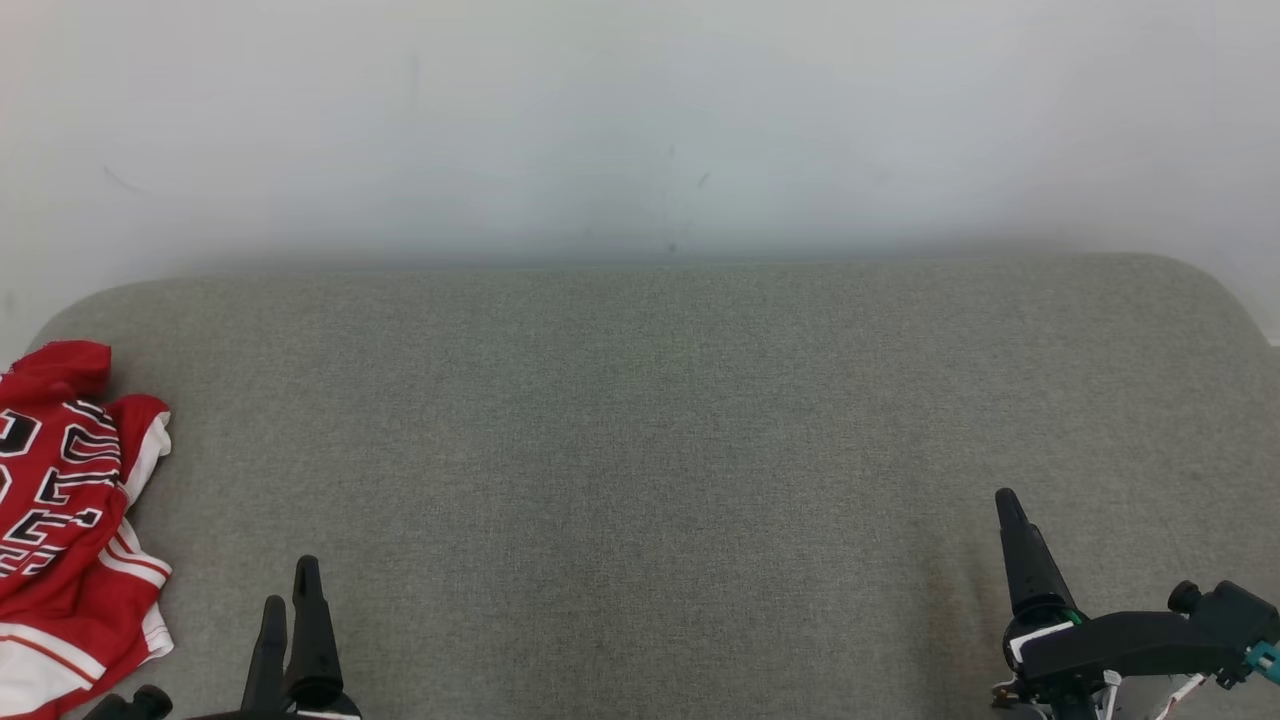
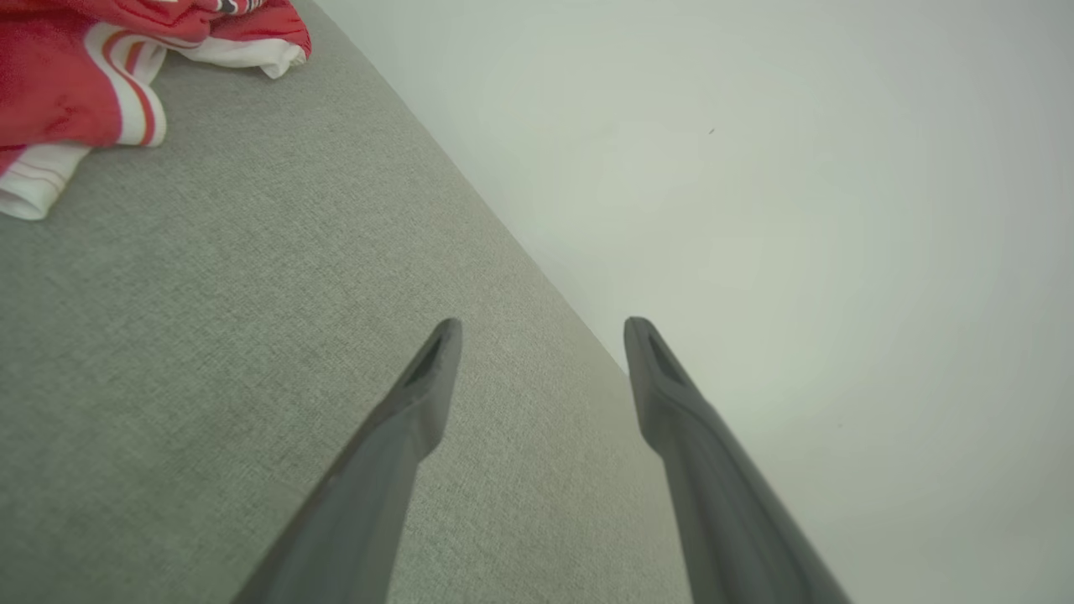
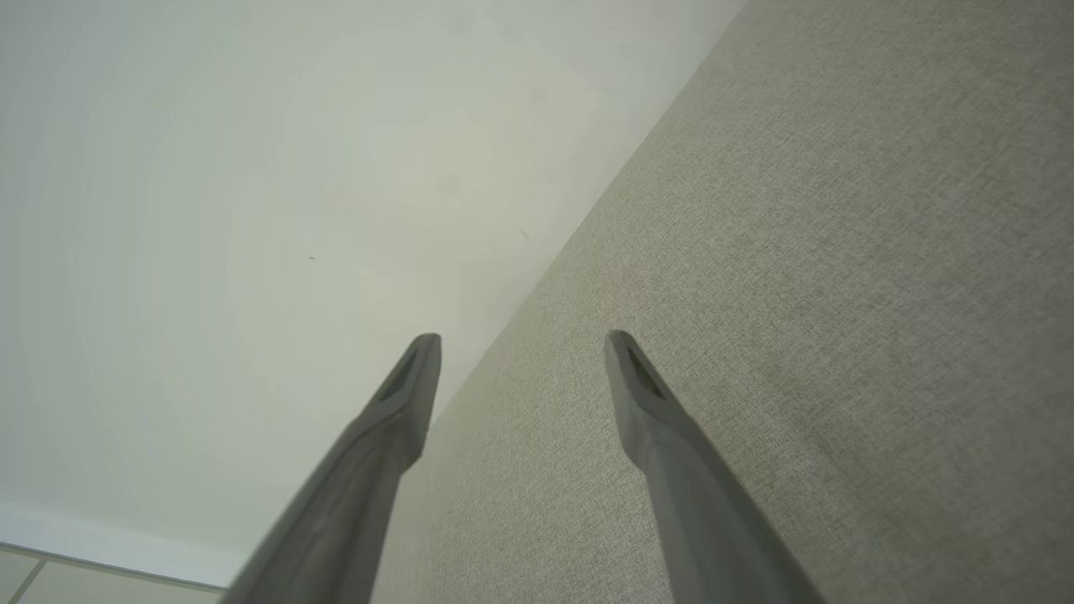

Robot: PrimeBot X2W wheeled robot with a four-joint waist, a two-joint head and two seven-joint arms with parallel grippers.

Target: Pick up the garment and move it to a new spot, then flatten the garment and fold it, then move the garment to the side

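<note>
Task at its outset: judging by the heap, pick-up, flattening, folding and the move aside all remain for you. The garment (image 1: pixel 60 520), a limp red jersey with white trim and black-and-white lettering, lies crumpled at the left end of the bench (image 1: pixel 640 450). The bench is padded and round-cornered, covered in a coarse grey weave. Your left end effector (image 2: pixel 541 329) hovers over the bench's near edge, its tapered dark fingers apart and empty. Your right end effector (image 3: pixel 522 338), likewise spread and empty, hangs toward the bench's right end.
</note>
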